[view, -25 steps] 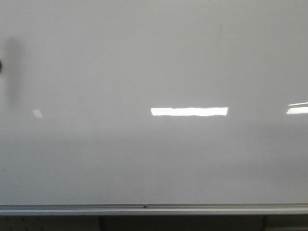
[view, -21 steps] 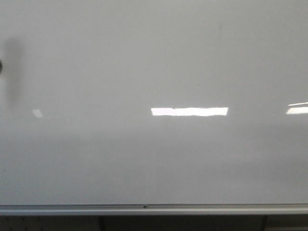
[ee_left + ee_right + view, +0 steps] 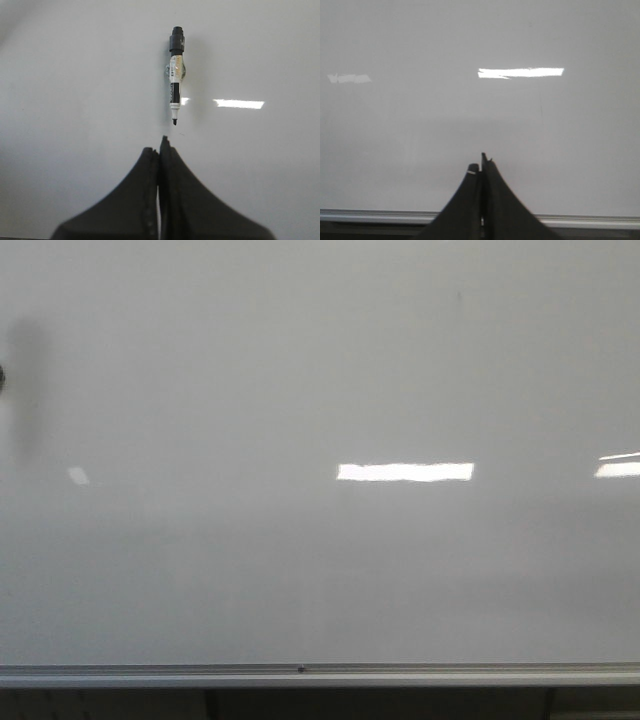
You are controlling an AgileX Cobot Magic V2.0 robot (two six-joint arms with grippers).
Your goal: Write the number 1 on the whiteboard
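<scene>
Front view: number 1 (image 3: 460, 298) barely visible on whiteboard (image 3: 300, 570).

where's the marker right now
In the left wrist view the marker sits on the whiteboard, tip toward the shut left pincer, clear of it. No pincer holds it.
</scene>
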